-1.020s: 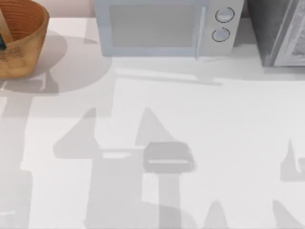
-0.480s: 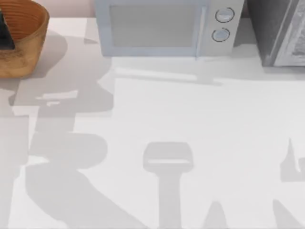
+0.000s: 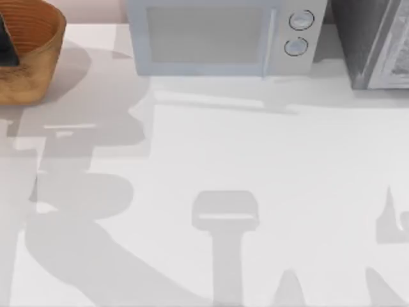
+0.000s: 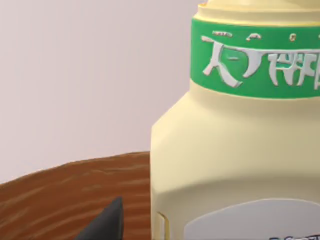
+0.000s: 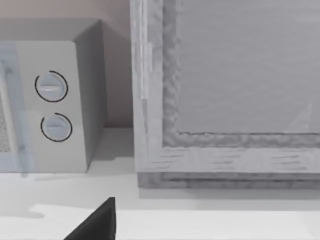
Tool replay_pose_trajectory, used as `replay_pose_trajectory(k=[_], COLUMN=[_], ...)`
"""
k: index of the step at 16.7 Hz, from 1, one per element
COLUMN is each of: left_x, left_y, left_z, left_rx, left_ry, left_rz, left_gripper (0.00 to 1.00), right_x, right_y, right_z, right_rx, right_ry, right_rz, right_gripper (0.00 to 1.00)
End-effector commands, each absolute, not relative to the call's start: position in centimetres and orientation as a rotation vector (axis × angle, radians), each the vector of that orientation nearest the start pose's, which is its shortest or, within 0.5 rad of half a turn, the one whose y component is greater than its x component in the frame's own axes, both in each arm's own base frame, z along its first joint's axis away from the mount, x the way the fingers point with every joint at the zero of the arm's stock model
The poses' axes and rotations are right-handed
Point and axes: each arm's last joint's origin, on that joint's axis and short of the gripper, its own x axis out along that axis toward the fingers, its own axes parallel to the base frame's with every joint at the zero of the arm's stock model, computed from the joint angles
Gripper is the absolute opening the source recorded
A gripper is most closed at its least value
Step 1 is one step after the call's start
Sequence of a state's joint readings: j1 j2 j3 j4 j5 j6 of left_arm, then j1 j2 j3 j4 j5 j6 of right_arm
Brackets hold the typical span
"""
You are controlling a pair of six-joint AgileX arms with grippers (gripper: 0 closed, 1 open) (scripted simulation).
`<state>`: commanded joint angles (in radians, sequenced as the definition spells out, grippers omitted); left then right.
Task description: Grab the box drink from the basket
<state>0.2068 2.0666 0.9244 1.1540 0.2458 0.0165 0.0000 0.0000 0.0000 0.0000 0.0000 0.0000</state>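
Looking down from the top view, I see the near part of the white table (image 3: 268, 160) carrying broad grey shadows of the arms. Farther back on the left sits the basket (image 3: 38, 64), cut off by the frame's left and top edges, with a black piece of my left gripper (image 3: 7, 48) reaching into it at the very margin; I cannot tell whether its fingers are apart or together. At the back stand the microwave (image 3: 217, 38) and, to its right, a grey cabinet (image 3: 374, 45), both cropped at the top. In the left wrist view one dark fingertip (image 4: 105, 225) pokes up at the lower edge, the basket's brown weave lies behind it, and the box drink (image 4: 235, 145), pale yellow with a green band, rises close beside it, its right and top cut off. The right wrist view shows a dark fingertip (image 5: 97, 222) of my right gripper, its spread hidden too.
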Motion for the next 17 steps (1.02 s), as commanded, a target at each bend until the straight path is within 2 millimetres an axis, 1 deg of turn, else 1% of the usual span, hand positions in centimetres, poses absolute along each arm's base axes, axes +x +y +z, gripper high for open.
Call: replay_pose_trajectory(k=[3, 10, 12, 15, 17], left_x=[40.4, 44.4, 44.8, 44.8, 44.8], left_y=[7.9, 8.0, 8.0, 8.0, 8.0], left_z=[13.0, 12.7, 12.7, 12.7, 12.7], left_rx=[-0.004, -0.005, -0.005, -0.005, -0.005], left_ry=[0.005, 0.006, 0.006, 0.006, 0.006], left_rz=[-0.015, -0.015, -0.015, -0.015, -0.015], left_gripper=[1.0, 1.0, 1.0, 1.0, 0.85], right_x=[10.6, 10.6, 10.6, 10.6, 10.6], right_y=[-0.1, -0.1, -0.1, -0.1, -0.1], right_z=[16.0, 16.0, 16.0, 16.0, 16.0], right_rx=[0.0, 0.0, 0.0, 0.0, 0.0], right_ry=[0.0, 0.0, 0.0, 0.0, 0.0], right_rz=[0.0, 0.0, 0.0, 0.0, 0.0], right_gripper=[1.0, 1.0, 1.0, 1.0, 1.0])
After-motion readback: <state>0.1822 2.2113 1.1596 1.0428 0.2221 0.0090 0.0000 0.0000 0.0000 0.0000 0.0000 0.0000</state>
